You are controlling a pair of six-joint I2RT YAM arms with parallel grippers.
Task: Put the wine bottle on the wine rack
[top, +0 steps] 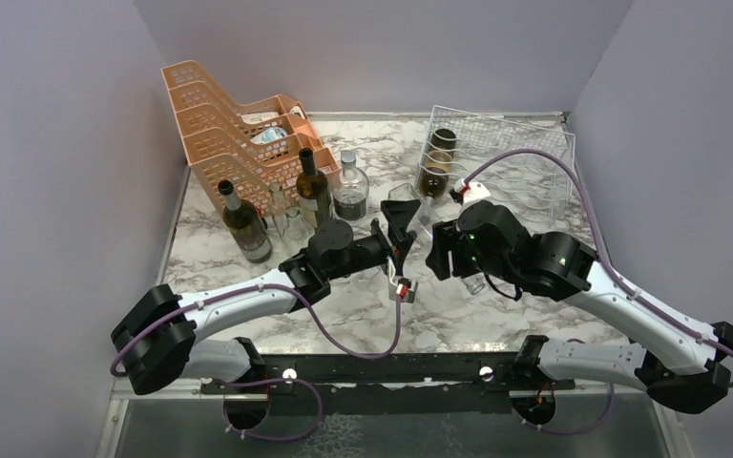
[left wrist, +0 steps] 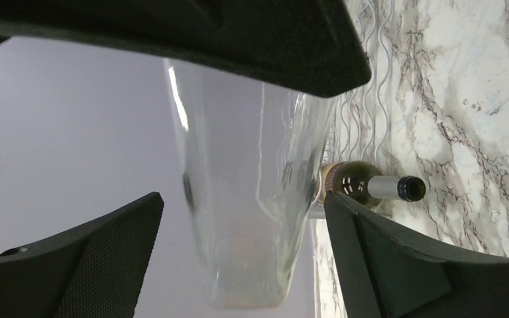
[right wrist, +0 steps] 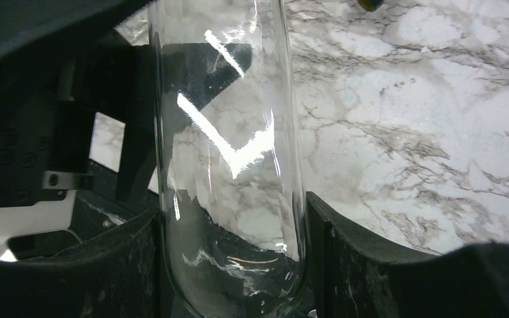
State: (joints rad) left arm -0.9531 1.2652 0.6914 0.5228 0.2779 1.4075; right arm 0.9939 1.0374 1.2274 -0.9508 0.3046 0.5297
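Marble table [top: 458,324], clear bottle [right wrist: 228,165] (right gripper [right wrist: 232,218])

Clear bottle [right wrist: 228,152] in right pincer [right wrist: 232,265]

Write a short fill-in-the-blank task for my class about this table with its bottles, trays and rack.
1. The stacked trays are ___ in colour.
2. The clear bottle in the right gripper jaws is made of ___.
3. The wine rack is built from thin metal ___.
4. The tabletop has a ___ pattern.

Missing words: orange; glass; wire; marble.
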